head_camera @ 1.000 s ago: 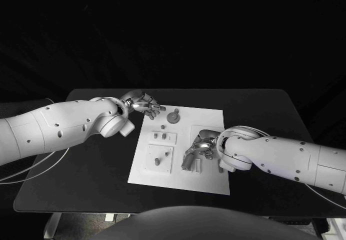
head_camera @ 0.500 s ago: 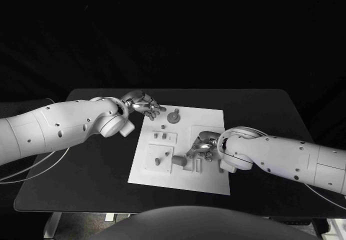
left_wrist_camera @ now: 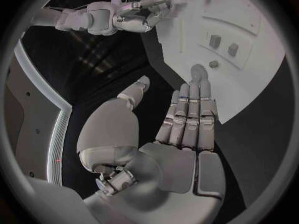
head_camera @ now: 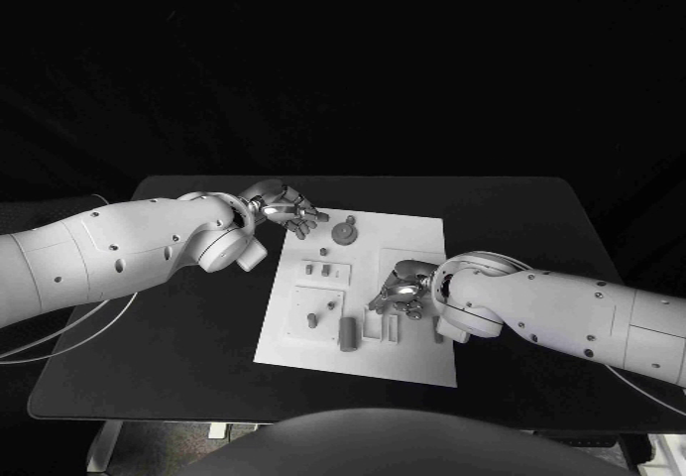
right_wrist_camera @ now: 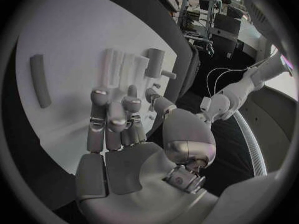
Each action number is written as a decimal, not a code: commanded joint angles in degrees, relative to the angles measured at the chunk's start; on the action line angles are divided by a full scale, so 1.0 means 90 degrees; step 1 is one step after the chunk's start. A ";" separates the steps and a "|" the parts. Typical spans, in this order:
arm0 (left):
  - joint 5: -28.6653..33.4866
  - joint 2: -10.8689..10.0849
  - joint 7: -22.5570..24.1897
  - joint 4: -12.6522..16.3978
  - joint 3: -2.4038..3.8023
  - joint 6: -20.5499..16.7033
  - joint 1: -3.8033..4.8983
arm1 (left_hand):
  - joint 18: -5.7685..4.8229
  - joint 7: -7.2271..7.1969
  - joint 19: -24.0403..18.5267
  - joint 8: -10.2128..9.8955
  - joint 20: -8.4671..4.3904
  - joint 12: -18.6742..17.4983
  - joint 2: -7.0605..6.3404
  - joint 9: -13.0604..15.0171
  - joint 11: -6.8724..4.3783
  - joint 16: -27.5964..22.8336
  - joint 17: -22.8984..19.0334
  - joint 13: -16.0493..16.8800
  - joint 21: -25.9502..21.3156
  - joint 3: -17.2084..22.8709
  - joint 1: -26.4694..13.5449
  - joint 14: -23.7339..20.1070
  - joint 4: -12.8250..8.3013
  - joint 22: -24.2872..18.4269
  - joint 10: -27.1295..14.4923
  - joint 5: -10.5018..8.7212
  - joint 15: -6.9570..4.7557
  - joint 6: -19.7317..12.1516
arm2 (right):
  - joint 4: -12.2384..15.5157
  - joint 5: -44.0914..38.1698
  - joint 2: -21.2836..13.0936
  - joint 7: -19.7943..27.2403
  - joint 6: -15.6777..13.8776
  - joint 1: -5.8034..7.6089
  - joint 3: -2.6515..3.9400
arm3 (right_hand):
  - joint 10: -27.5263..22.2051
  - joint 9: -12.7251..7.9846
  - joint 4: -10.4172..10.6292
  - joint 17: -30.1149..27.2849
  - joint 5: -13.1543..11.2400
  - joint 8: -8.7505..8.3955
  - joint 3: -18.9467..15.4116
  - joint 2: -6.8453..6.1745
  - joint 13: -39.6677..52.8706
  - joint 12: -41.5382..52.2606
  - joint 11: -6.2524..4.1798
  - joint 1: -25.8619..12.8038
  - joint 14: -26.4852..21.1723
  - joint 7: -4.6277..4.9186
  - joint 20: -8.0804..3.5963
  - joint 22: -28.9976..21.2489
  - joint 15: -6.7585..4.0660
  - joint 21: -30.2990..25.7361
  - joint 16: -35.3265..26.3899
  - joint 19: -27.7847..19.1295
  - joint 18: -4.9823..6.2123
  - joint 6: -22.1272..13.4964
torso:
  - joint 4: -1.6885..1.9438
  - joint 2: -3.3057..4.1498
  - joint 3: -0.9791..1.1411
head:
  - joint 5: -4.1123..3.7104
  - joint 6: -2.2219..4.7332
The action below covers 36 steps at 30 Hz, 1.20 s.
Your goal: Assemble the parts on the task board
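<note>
While the white task board (head_camera: 414,362) lies in the middle of the black table (head_camera: 171,367), both of the robot's hands sit over it with nothing in their grasp. The left hand (head_camera: 282,209), in the upper left of the head view at the board's far corner, shows in its wrist view with fingers (left_wrist_camera: 190,115) straight and pressed side by side and the thumb held apart, just short of a round grey part (head_camera: 345,231) beside it. It looks parked there so as not to crowd the other arm.

The right hand (head_camera: 401,290), at centre frame, hovers low above the board's raised slotted fixture (right_wrist_camera: 126,64). Its fingers (right_wrist_camera: 112,120) are loosely curled and close together, pinching nothing. Just left of it in the head view, a short grey cylinder (head_camera: 349,332) lies on its side on the board, apart from the fingers. A long grey bar (right_wrist_camera: 40,79) rests flat at the left of the right wrist view. Left of centre in the head view, small grey pegs (head_camera: 324,269) stand in a plate.

By appearances the cylinder is loose, and seating it seems to be the step in hand.
</note>
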 commanded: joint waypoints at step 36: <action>-0.0027 -0.0016 0.0093 -0.0045 0.0003 0.0068 0.0009 | 0.0100 -0.0007 -0.0044 0.0026 0.0012 -0.0032 -0.0011 -0.0009 0.0002 -0.0047 0.0017 0.0015 -0.0030 -0.0009 0.0005 -0.0025 0.0002 0.0014 -0.0042 -0.0018 -0.0006 -0.0049 | 0.0343 -0.4578 -0.0126 0.3488 -0.1360 -0.0094 -0.0054 | -0.1735 -0.0164 -0.0334 0.0267 0.0040 -0.0830 -0.0373 -0.0989 0.0361 0.0202 0.0120 0.3113 -0.1621 -0.0032 0.0368 0.0142 0.0159 -0.0233 -0.0027 -0.1383 0.0052 -0.2145 | -0.0003 0.0000 0.0007 | 0.0063 0.0000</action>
